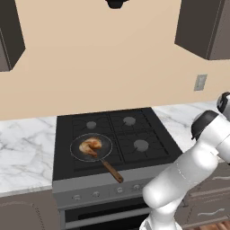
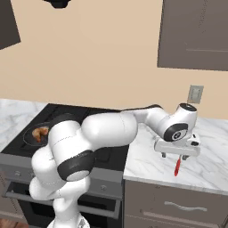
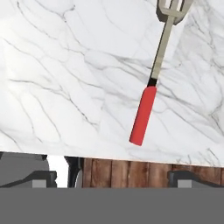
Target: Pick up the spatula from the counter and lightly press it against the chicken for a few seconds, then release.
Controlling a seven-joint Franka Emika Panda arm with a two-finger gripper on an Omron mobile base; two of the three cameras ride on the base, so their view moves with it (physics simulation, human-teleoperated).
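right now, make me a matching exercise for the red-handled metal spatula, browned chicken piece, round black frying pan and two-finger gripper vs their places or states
1 red-handled metal spatula
2 browned chicken piece
3 round black frying pan
4 two-finger gripper

a on the stove, front left burner
b open above the spatula
c flat on marble counter
d in the pan

Pairs: 1-c, 2-d, 3-a, 4-b

Beige wall, plain and unmarked. Dark upper cabinets at 10 and 2 o'clock in the left base view. Wall outlet at 3 o'clock. White marble counter flanks a black range at 6 o'clock. Grey-brown drawer fronts beneath. Wood-plank floor.
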